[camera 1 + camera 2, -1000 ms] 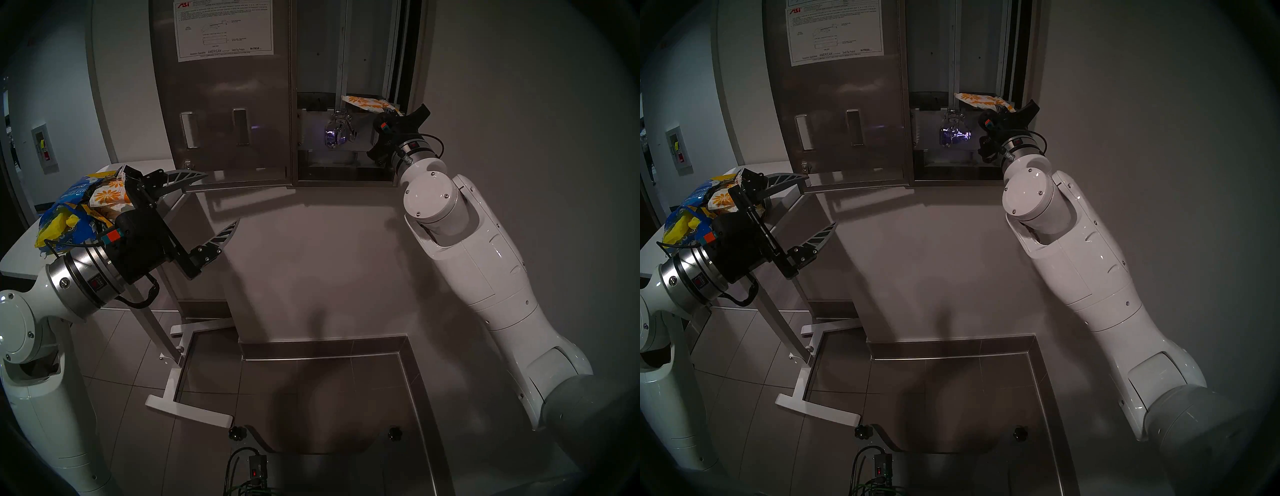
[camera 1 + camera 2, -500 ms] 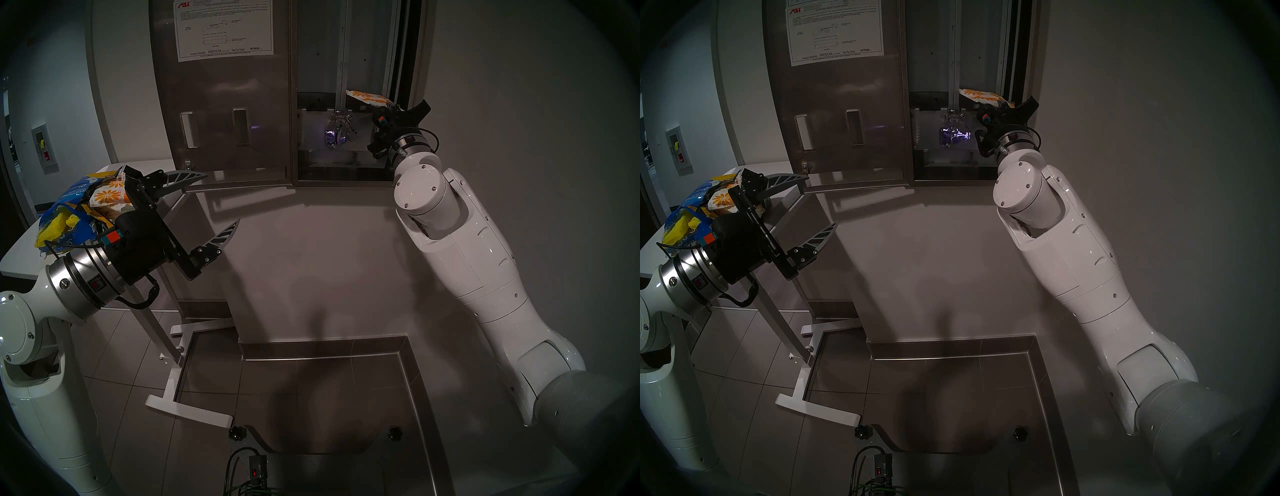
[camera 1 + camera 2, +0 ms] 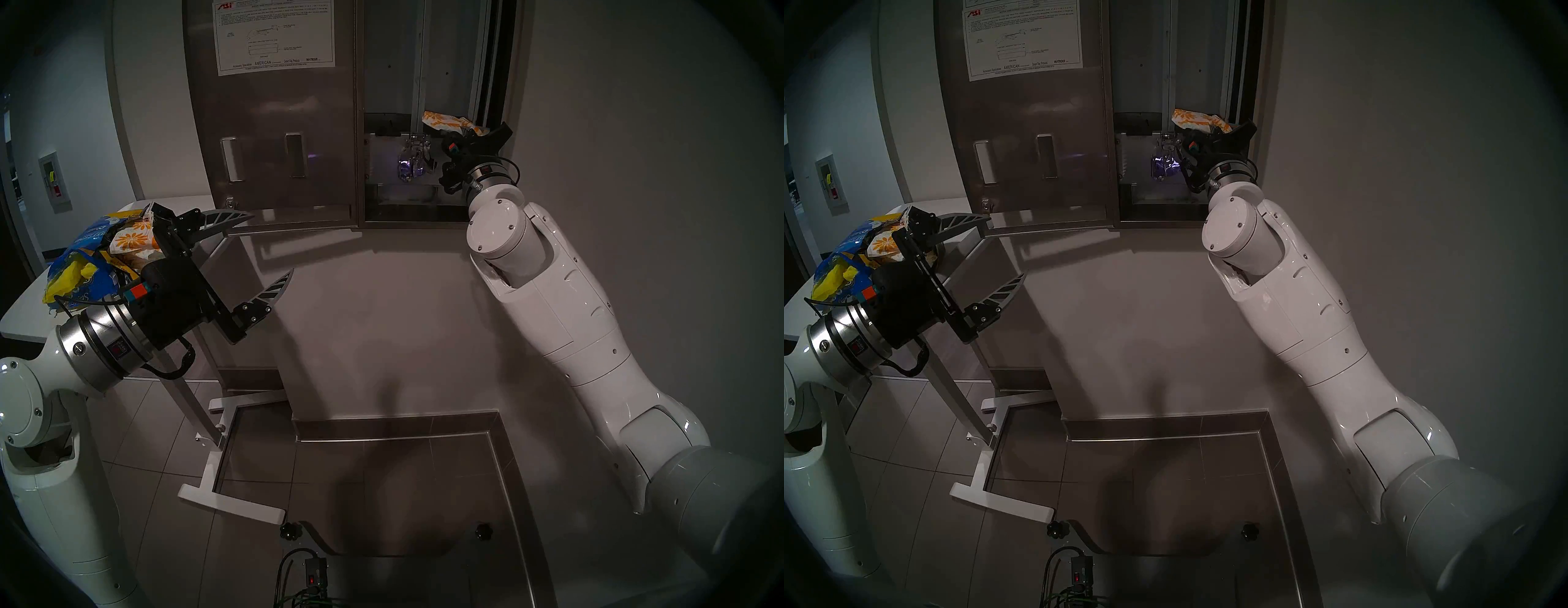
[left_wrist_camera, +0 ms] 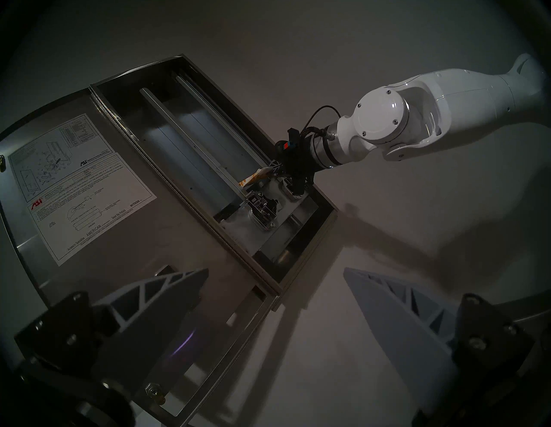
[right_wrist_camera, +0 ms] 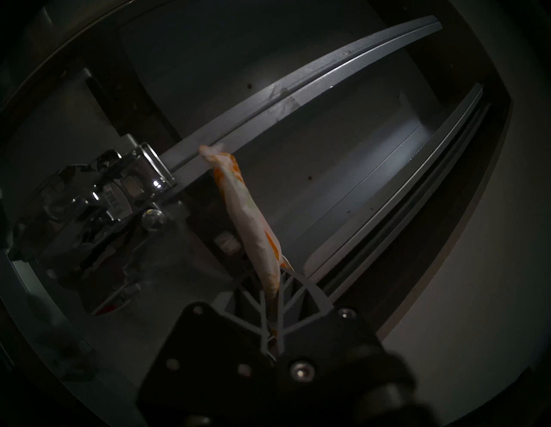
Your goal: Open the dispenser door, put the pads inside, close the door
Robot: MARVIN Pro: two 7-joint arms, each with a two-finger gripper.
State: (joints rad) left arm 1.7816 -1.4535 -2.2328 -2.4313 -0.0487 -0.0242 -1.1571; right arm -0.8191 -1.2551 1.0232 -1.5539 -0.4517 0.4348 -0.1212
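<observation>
The dispenser (image 3: 390, 63) hangs on the wall with its dispenser door (image 3: 280, 127) swung open to the left, the white instruction sheet (image 3: 273, 36) facing me. My right gripper (image 3: 477, 129) is shut on a white pad with orange flowers (image 3: 445, 120), holding it roughly level inside the right chute, above the chrome lever mechanism (image 3: 413, 159). The right wrist view shows that pad (image 5: 247, 220) edge-on between the closed fingertips. Low on the left, my left gripper (image 3: 271, 244) stands open and empty, just below the door's bottom corner. More pads (image 3: 133, 242) lie behind it.
A torn blue-and-yellow bag (image 3: 85, 263) holds the spare pads on a white table (image 3: 169, 203), whose white legs (image 3: 220, 429) reach onto the tiled floor. A steel-edged ledge (image 3: 500, 446) runs along the wall base. A cabled box (image 3: 316, 571) sits at the bottom.
My right arm has swung left and carried the pad further into the dispenser's right chute. The left arm has not moved.
</observation>
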